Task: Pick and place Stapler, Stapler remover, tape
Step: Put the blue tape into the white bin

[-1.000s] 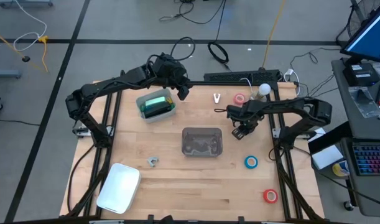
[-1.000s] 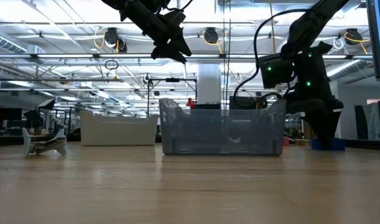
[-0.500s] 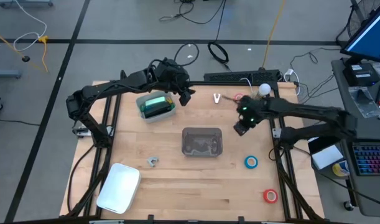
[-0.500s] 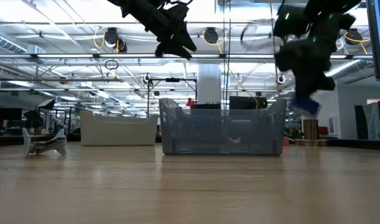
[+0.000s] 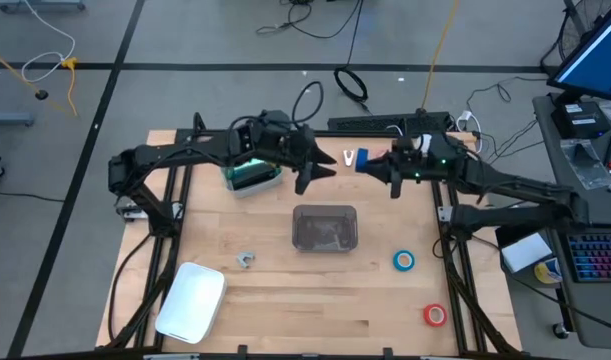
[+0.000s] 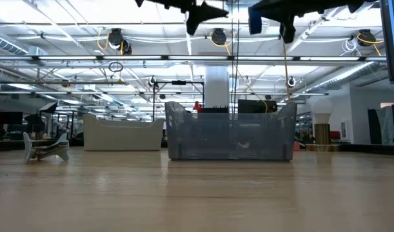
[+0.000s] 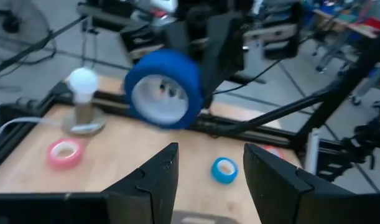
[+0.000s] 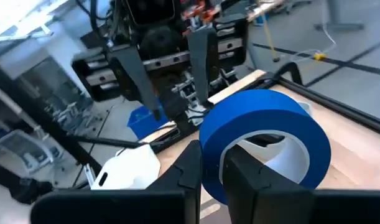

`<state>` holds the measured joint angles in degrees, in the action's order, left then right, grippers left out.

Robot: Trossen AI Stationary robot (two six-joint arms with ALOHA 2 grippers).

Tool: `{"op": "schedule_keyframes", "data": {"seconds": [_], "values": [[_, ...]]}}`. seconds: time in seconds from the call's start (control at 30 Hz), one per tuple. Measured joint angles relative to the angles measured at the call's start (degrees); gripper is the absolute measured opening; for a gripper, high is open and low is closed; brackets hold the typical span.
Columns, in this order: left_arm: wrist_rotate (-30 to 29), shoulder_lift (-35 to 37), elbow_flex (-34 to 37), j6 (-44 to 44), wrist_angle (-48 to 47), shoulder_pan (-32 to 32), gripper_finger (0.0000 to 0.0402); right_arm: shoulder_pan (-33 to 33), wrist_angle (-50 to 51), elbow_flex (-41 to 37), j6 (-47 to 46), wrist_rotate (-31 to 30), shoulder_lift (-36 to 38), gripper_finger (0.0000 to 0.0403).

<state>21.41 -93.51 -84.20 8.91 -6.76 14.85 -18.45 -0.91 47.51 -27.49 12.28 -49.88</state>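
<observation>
Nearest the front edge of the pale wooden table (image 5: 285,300) we see a red ring of tape (image 5: 435,315) at the right and a white rounded plastic tray (image 5: 191,300) at the left. A little farther in lie a blue ring of tape (image 5: 404,261), a small grey metal object (image 5: 246,260) that we cannot identify, and, in the middle, a clear rectangular plastic bin (image 5: 324,227). Beyond the bin, above the table, the two grippers face each other, near but apart. The right gripper (image 5: 373,161) has its dark fingers (image 8: 236,163) clamped on a larger blue roll of tape (image 8: 264,144), the wall of the roll pinched between them; the roll hangs in the air over the far middle of the table. The left gripper (image 5: 320,172) points at that roll with its fingers (image 7: 155,180) apart and nothing between them. Behind the left gripper sits an opaque pale grey tub (image 5: 247,180) with the light mint-green stapler (image 5: 251,170) inside. Near the far right edge we see a pink ring of tape (image 7: 64,151) beside a white bulb on a stand (image 7: 83,93).
</observation>
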Motion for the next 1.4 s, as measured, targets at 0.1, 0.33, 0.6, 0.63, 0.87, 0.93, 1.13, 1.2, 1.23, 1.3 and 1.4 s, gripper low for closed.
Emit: {"op": "schedule_keyframes", "data": {"seconds": [0.1,0.33,0.6,0.63,0.87,0.93,1.13,1.2,1.23,1.3,1.4], "values": [[-0.6,0.0,0.0,0.2,1.3,-1.4,0.0179,1.8,-2.4,0.0,2.2,0.0,-2.0,0.003],[-6.4,0.0,0.0,3.7,1.0,-2.5,0.0179,4.4,-7.9,0.0,4.7,0.0,-5.2,0.003],[-5.9,-0.7,0.0,5.9,2.2,-2.5,0.0179,4.7,-10.0,0.0,6.0,-0.1,-6.7,0.003],[-5.2,-1.1,0.0,6.7,2.6,-2.5,0.0179,4.7,-10.6,0.0,6.1,-0.1,-7.0,0.003],[-3.0,-3.6,0.0,9.7,7.1,-2.5,0.0179,4.7,-12.2,-0.1,6.4,-0.1,-9.7,0.003],[-3.0,-3.9,0.0,9.9,7.1,-2.5,0.0179,4.7,-12.5,-0.1,6.6,-0.2,-10.2,0.003],[-2.3,-3.9,0.1,12.1,7.9,-1.7,0.014,4.7,-12.5,-0.1,6.9,-0.1,-10.2,0.003],[-0.7,-3.9,0.1,12.7,9.4,-1.2,0.011,4.6,-12.8,0.0,6.8,0.1,-10.2,0.0029],[0.4,-3.9,0.1,12.9,10.2,-0.9,0.0097,4.6,-13.0,0.1,6.9,0.3,-10.1,0.0029],[0.7,-3.9,0.1,12.9,10.7,-0.7,0.0085,4.6,-13.0,0.1,6.9,0.8,-10.1,0.0029],[0.8,-3.9,0.1,12.9,10.7,-0.5,0.0085,4.6,-12.7,0.1,6.8,0.9,-10.1,0.0028]]}}
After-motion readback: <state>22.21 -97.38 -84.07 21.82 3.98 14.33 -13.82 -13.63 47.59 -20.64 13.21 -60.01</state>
